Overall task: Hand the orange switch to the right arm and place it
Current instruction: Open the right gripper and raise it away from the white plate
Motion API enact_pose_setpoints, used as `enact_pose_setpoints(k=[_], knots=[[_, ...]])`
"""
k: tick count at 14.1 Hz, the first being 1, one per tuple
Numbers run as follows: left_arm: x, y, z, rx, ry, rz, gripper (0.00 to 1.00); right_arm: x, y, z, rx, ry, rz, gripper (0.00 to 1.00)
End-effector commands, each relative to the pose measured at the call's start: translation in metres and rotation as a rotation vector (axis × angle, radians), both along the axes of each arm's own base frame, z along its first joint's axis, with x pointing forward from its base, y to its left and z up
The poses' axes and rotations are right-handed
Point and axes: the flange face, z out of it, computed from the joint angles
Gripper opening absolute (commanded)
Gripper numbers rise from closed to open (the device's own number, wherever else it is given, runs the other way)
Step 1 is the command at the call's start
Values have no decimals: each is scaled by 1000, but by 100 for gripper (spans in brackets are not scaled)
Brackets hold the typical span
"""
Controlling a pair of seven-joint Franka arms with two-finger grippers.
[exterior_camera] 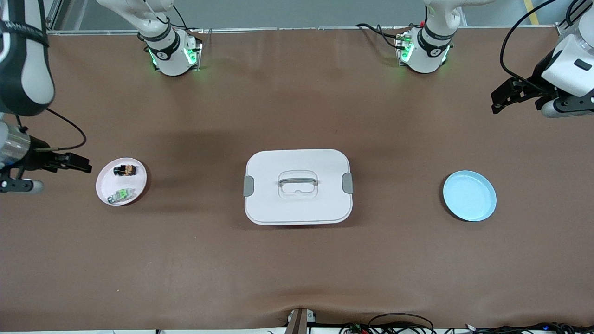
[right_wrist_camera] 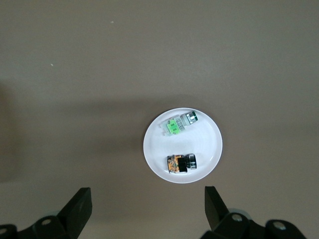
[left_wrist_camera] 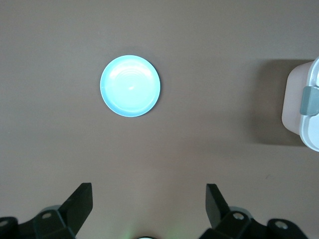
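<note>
The orange switch (exterior_camera: pixel 125 170) lies on a small white plate (exterior_camera: pixel 106 183) at the right arm's end of the table, beside a green switch (exterior_camera: pixel 121 195). In the right wrist view the orange switch (right_wrist_camera: pixel 181 163) and the green switch (right_wrist_camera: pixel 178 123) lie apart on the plate (right_wrist_camera: pixel 205 144). My right gripper (exterior_camera: pixel 80 163) is open and empty over bare table beside that plate; its open jaws show in the right wrist view (right_wrist_camera: pixel 148 201). My left gripper (exterior_camera: pixel 499 99) is open and empty, raised over bare table at the left arm's end; it also shows in the left wrist view (left_wrist_camera: pixel 149 199).
A white lidded box with a grey handle (exterior_camera: pixel 297 186) stands at the table's middle; its edge shows in the left wrist view (left_wrist_camera: pixel 301 107). An empty light blue plate (exterior_camera: pixel 469 195) sits toward the left arm's end and shows in the left wrist view (left_wrist_camera: pixel 130 85).
</note>
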Motion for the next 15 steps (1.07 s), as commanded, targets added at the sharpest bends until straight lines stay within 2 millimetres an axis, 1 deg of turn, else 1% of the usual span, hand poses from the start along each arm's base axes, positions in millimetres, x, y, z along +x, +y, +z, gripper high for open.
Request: enact_pose_setpoints(k=[1, 2, 3, 5, 6, 9, 12, 15], knots=[[-7, -1, 7, -18, 4, -20, 100, -28, 11, 52, 14, -19, -47, 100], [-7, -2, 7, -17, 3, -23, 100, -40, 14, 71, 13, -26, -76, 100], [-7, -3, 8, -17, 1, -25, 100, -51, 16, 85, 13, -26, -88, 100], [-7, -4, 9, -16, 0, -27, 100, -68, 12, 106, 14, -38, -98, 100], [-7, -4, 9, -17, -2, -27, 100, -78, 13, 114, 15, -46, -96, 100], [-6, -4, 9, -17, -2, -27, 100, -103, 16, 122, 28, -67, -95, 100], [-7, -4, 11, -17, -5, -27, 100, -132, 18, 129, 29, -93, -83, 100], [-6, -4, 24, -21, -34, -28, 100, -165, 24, 131, 24, -162, -53, 100]])
